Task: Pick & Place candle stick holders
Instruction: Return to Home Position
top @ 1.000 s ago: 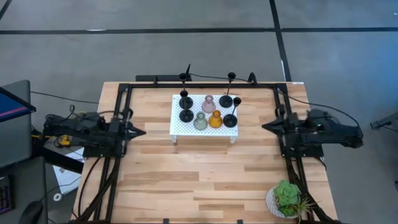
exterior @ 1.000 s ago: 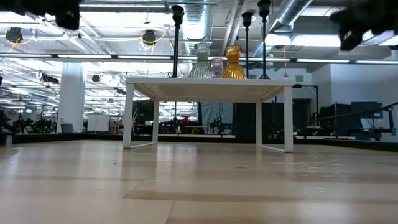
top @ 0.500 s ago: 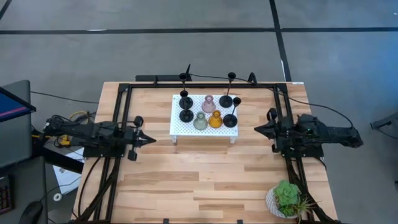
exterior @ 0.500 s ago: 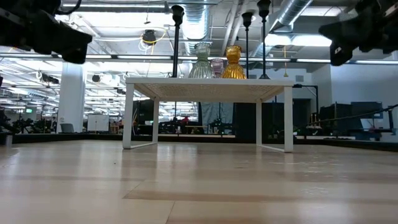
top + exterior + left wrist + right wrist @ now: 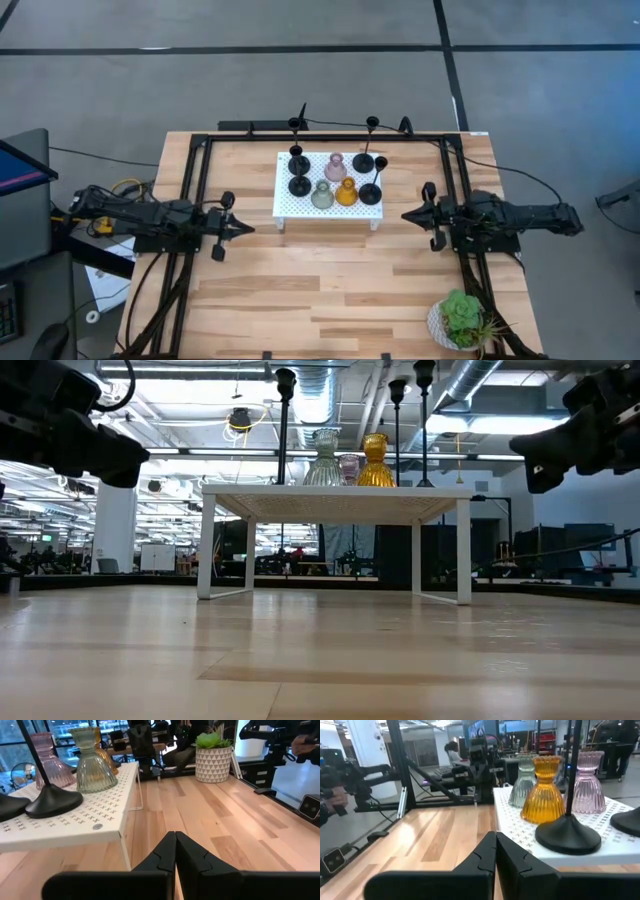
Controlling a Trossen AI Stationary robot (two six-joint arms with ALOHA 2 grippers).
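Seven candle stick holders stand on the white perforated platform (image 5: 290, 207) at the table's far middle. The black ones have disc bases (image 5: 299, 186) (image 5: 370, 194) (image 5: 363, 162) and thin stems (image 5: 284, 425). The pink one (image 5: 336, 166), the pale green one (image 5: 322, 195) and the amber one (image 5: 346, 192) stand between them. My left gripper (image 5: 246, 228) is shut and empty, left of the platform and a little nearer; its wrist view shows the pale green holder (image 5: 93, 762). My right gripper (image 5: 405, 214) is shut and empty, right of the platform, facing the amber holder (image 5: 546, 790).
A green potted plant (image 5: 463, 320) stands at the table's near right corner. A black frame (image 5: 200, 150) runs along the table's edges. Bare wood lies between the platform and the near edge. A person shows in the room behind (image 5: 454, 752).
Both arms have reached in toward the platform: my left gripper toward the table's right, my right gripper toward the table's left, both coming down a little. Both stay shut. The holders have not moved.
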